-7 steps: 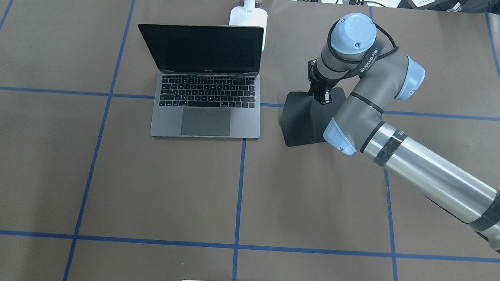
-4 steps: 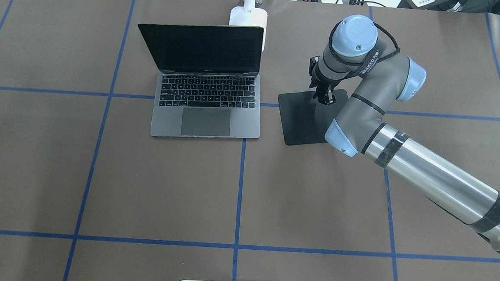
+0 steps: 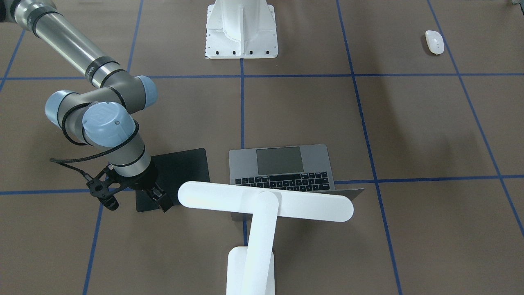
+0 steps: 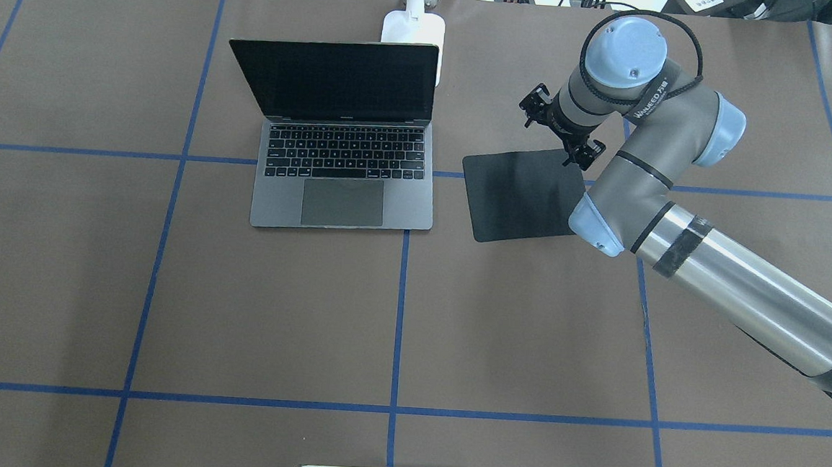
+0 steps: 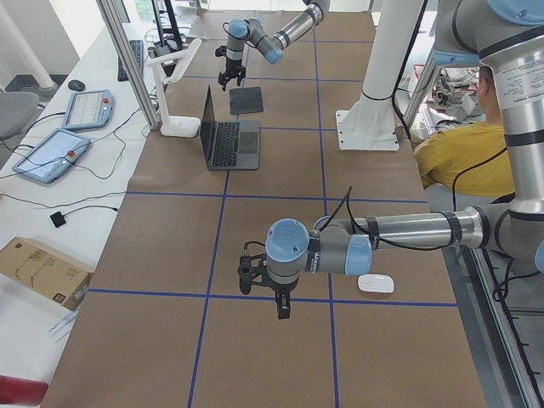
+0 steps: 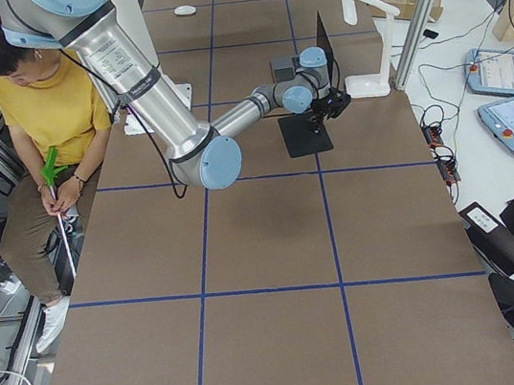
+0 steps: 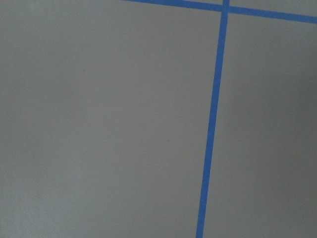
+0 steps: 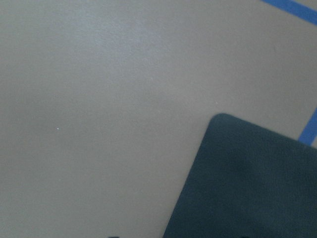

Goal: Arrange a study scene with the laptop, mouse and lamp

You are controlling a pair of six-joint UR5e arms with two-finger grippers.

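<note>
mat [image 4: 523, 197] flat beside laptop [image 4: 343, 178]; right pincer [image 4: 584, 154] over its far corner

We count one laptop [image 4: 344, 164], one mouse [image 3: 434, 41], one lamp [image 3: 266, 203] and one black mat [image 4: 523, 195] on the counter [image 4: 274, 311]. We see two arms: the right arm [image 4: 710, 273] and the left arm [image 5: 408, 229].

Silver tube arm [image 4: 745, 286], grey joints [image 4: 647, 179], pale-blue caps [image 4: 626, 48], black bands [image 4: 681, 242], braided black cable [image 3: 94, 155], black fingers [image 3: 164, 201].
</note>
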